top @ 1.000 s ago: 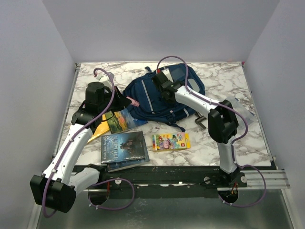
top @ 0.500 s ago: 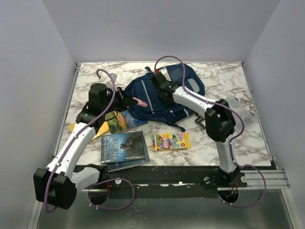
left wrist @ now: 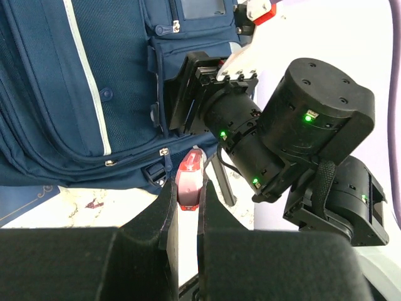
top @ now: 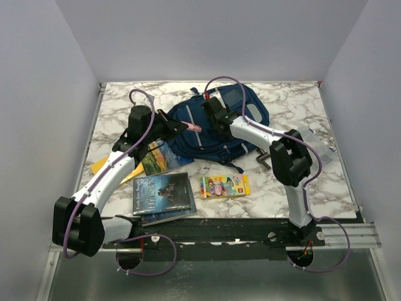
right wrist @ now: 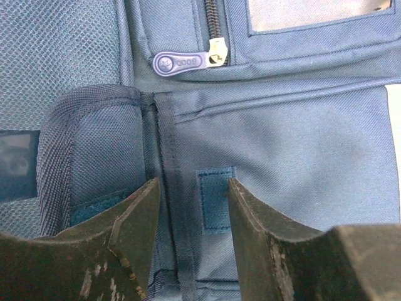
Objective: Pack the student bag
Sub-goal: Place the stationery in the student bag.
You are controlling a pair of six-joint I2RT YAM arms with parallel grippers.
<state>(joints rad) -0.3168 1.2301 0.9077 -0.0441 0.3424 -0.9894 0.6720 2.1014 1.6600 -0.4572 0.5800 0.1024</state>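
bag – lies flat, front up, far middle of the tabletop | feel: soft floppy fabric, probably sags and bunches – grab a pocket hem or the zip pull | right claw spread over a pocket seam | left claw pinching a pink thing

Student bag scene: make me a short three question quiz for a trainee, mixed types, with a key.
1. True or false: the left hand grips a small pink object.
2. Relative to the student bag, the colourful box lies: A inside it; B outside, beside it; C on top of it.
3. Fill in: the right hand sits on the ___.
Key: 1 true; 2 B; 3 student bag.
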